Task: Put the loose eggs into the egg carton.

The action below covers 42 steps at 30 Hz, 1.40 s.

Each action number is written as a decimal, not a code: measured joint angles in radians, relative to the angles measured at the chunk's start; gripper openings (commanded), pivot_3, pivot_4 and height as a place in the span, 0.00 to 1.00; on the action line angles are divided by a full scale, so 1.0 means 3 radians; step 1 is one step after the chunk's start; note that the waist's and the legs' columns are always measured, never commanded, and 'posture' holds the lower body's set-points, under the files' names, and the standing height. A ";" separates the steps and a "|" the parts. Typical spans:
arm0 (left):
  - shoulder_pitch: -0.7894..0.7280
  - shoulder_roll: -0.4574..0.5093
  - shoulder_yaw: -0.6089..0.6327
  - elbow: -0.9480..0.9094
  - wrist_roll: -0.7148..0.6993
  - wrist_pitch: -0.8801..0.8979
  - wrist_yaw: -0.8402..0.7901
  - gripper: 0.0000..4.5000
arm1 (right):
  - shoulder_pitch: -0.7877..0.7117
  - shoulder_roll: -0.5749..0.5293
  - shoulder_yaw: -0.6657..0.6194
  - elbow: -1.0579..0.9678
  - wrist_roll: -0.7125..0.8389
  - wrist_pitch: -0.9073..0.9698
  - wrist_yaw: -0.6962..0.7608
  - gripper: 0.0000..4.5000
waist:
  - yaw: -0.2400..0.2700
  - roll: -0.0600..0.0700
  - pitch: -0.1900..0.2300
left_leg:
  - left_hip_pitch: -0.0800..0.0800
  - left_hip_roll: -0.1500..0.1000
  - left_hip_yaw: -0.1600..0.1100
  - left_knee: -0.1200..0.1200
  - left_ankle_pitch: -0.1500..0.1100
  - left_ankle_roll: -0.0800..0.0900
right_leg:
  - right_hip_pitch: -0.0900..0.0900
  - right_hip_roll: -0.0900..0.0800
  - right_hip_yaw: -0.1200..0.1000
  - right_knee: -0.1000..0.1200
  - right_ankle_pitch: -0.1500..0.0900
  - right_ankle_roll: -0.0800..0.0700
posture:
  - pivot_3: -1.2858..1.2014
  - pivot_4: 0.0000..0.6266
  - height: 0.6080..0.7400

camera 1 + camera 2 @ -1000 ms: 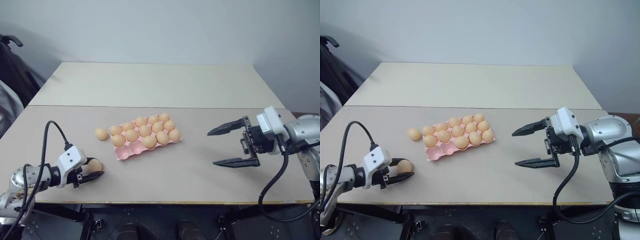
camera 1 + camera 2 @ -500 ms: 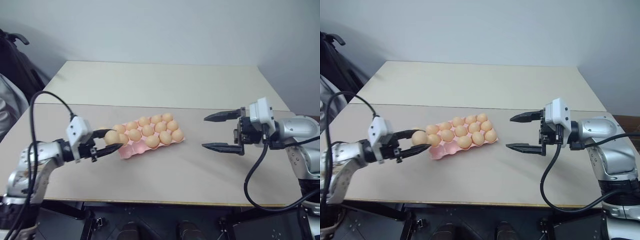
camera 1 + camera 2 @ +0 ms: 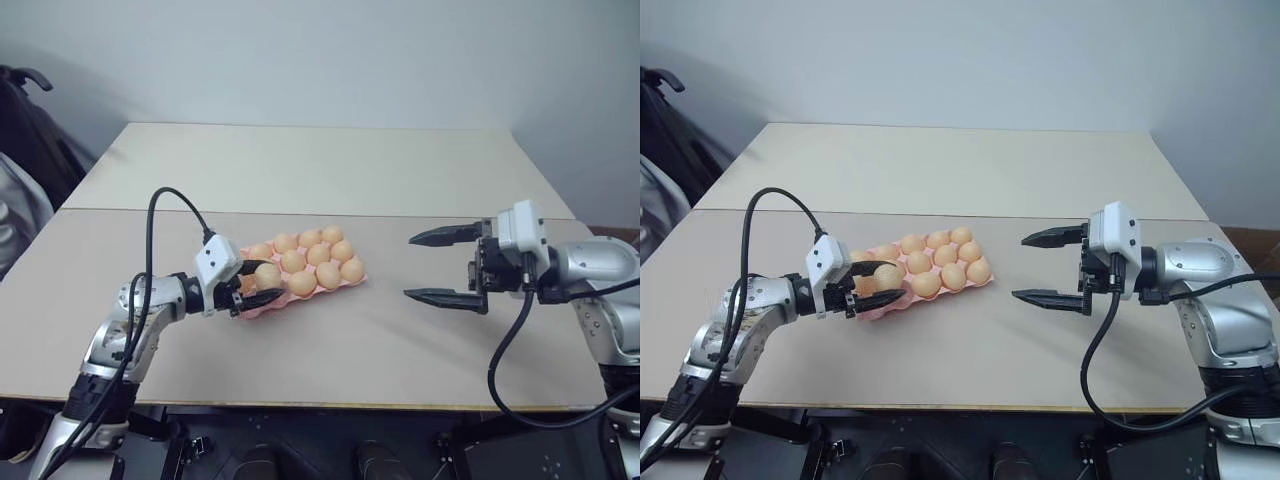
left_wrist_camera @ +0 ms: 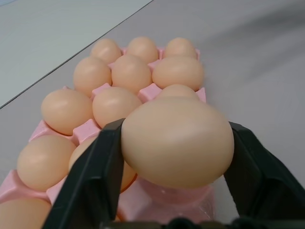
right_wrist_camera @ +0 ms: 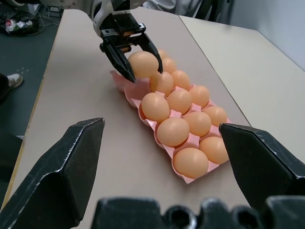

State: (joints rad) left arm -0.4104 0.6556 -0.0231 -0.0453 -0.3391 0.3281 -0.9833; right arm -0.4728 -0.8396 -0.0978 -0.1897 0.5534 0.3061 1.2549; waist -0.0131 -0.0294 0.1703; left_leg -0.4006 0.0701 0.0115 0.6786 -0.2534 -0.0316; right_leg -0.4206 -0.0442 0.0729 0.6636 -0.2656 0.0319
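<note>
The left gripper point(image 5: 127, 50) holds a smooth tan-orange egg point(image 4: 177, 140) between its fingers, over the pale pink moulded carton's point(image 5: 135, 102) near-left end. In the right wrist view about eleven eggs sit in the cups. The right gripper point(image 3: 440, 267) hangs wide open, empty.

A pale pink egg carton point(image 3: 262, 306) lies slanted at the middle of the frame, nearly full of tan-orange eggs. One more egg point(image 3: 267, 276) hangs over its near-left end cups.

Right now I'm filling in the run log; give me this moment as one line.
left fingers: around egg, over egg carton near end | right gripper: open, empty, right of carton | egg not yet in cup
</note>
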 measured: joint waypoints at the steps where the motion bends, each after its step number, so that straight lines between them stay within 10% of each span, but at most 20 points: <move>1: -0.0018 -0.0018 0.0000 0.0012 0.0007 0.0000 0.0004 0.98 | 0.0009 -0.0002 0.0000 0.0000 0.0000 0.0000 -0.0003 1.00 | 0.0003 0.0000 0.0000 | 0.0000 0.0000 0.0000 0.0000 0.0000 0.0000 | 0.0000 0.0000 0.0000 0.0000 0.0000 0.0000 | 0.52 0.24 1.00; 15: 0.0081 0.0165 0.0338 -0.0062 -0.0032 -0.0007 0.0039 0.99 | 0.0011 -0.0002 0.0000 -0.0014 0.0005 0.0000 -0.0059 1.00 | -0.0014 0.0000 0.0000 | 0.0000 0.0000 0.0000 -0.0001 0.0000 0.0000 | -0.0002 0.0000 0.0001 0.0000 0.0000 0.0000 | 0.52 0.24 1.00; 31: 0.1742 0.0870 0.2687 -0.0669 -0.1257 0.0530 -0.0635 0.99 | -0.0029 -0.0025 -0.0029 0.0126 0.0066 0.0002 0.0109 1.00 | -0.0006 0.0001 0.0000 | 0.0004 0.0004 0.0003 -0.0004 0.0000 0.0000 | -0.0001 -0.0001 -0.0001 -0.0002 -0.0001 0.0000 | 0.52 0.24 1.00; 42: 0.2494 0.0534 0.3172 -0.1077 -0.1381 0.0591 -0.0541 0.99 | -0.0059 -0.0034 -0.0030 0.0204 0.0071 0.0002 0.0231 1.00 | 0.0000 0.0000 0.0000 | 0.0006 0.0004 0.0003 -0.0003 0.0000 0.0000 | 0.0002 -0.0001 -0.0001 -0.0002 -0.0001 0.0000 | 0.52 0.24 1.00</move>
State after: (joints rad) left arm 0.3378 0.8158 0.9285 -0.3684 -0.7534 0.5055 -1.1455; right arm -0.4906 -0.8498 -0.1067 -0.1286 0.5748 0.3066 1.3243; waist -0.0130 -0.0294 0.1702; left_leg -0.3987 0.0712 0.0125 0.6776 -0.2535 -0.0317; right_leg -0.4201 -0.0444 0.0726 0.6631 -0.2659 0.0318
